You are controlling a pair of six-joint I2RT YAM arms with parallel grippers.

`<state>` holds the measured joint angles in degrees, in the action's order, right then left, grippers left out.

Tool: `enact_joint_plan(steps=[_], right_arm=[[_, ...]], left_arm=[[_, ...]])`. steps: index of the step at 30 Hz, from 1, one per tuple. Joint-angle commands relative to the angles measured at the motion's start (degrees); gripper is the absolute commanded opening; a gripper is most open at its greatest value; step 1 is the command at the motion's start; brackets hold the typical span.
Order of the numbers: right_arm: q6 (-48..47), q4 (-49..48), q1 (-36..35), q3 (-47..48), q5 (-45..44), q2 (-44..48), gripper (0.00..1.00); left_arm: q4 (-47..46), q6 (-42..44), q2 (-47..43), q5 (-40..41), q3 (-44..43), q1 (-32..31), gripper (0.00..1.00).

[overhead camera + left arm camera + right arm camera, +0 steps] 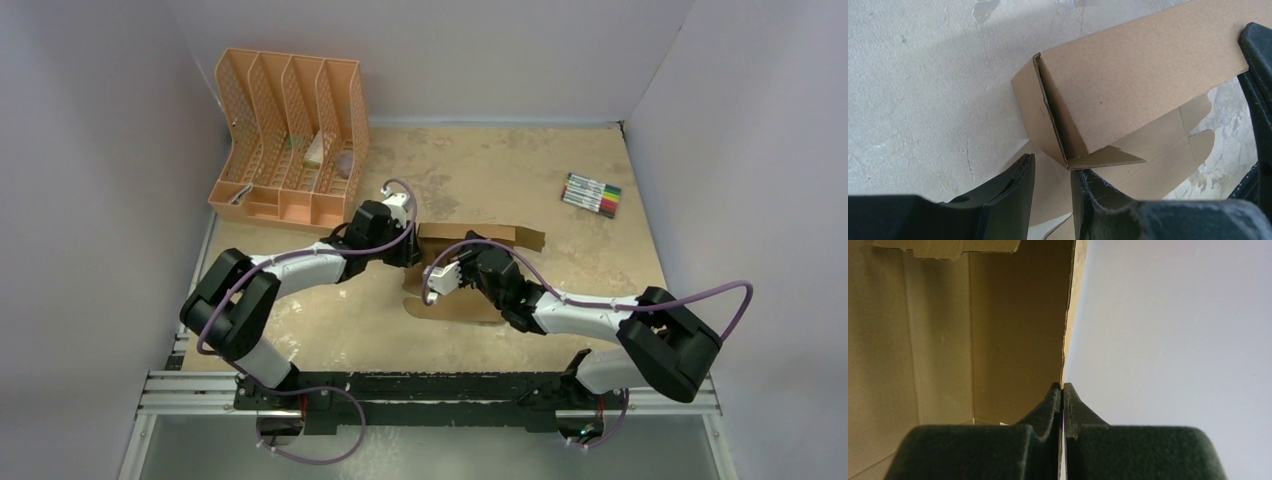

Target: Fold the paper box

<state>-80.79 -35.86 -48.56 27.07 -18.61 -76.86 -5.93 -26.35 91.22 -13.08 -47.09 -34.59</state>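
Desk [500, 170]: mottled tan top, pale walls on three sides.

Paper box [478, 238] sits mid-desk, between the two arms. It is half raised. One long brown panel is lifted along the far side. A flat part with rounded flaps lies on the desk on the side nearer the arm bases.

Peach-orange slotted organizer [290, 130] stands in the far-left corner, well apart from the box. A pack of coloured markers [591, 195] lies far right, also well apart.

Left arm [300, 265] reaches in from the left, its wrist at the box's left end. In the left wrist view the left fingers [1013, 192] are apart with a narrow gap, and flat cardboard shows through the gap underneath. They grip nothing that I can see. The box shows a raised long wall with a short end flap turned in to make a corner. The foot of that corner lies just beside one fingertip; I cannot tell whether they touch. Scalloped flaps lie flat on the desk beyond. A black part of the other arm shows at the right edge, against the long wall.

Right arm [590, 315] comes in from the right, bent toward the box's middle. In the right wrist view the right fingers [1048, 412] are pressed together, with the thin edge of a raised cardboard panel caught between them. The box's brown inside lies left of that edge, pale wall to the right.
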Motion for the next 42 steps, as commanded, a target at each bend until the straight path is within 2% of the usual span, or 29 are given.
enact_joint_plan(steps=[1, 8, 15, 21, 42], right_arm=[[0.6, 0.4, -1.5, -0.4, 0.9, 0.7, 0.00], [1.4, 3.3, -2.7, -0.3, 1.5, 0.9, 0.00], [-0.3, 3.6, -3.3, -1.2, 0.7, 0.5, 0.00], [0.9, 9.3, -3.3, 0.9, 1.2, 0.4, 0.00], [-5.9, 8.6, -3.9, 1.4, -0.7, -5.2, 0.00]], left_arm=[[-14.0, -1.9, -2.3, 2.6, 3.6, -0.7, 0.32], [-25.7, -1.5, -3.5, 11.3, 10.4, -2.2, 0.37], [-33.9, -1.4, -1.9, 12.9, 14.1, -2.6, 0.40], [-42.5, -0.3, -1.3, 16.6, 17.4, -3.0, 0.44], [-56.2, 2.1, 6.8, 16.9, 19.5, -3.6, 0.46]])
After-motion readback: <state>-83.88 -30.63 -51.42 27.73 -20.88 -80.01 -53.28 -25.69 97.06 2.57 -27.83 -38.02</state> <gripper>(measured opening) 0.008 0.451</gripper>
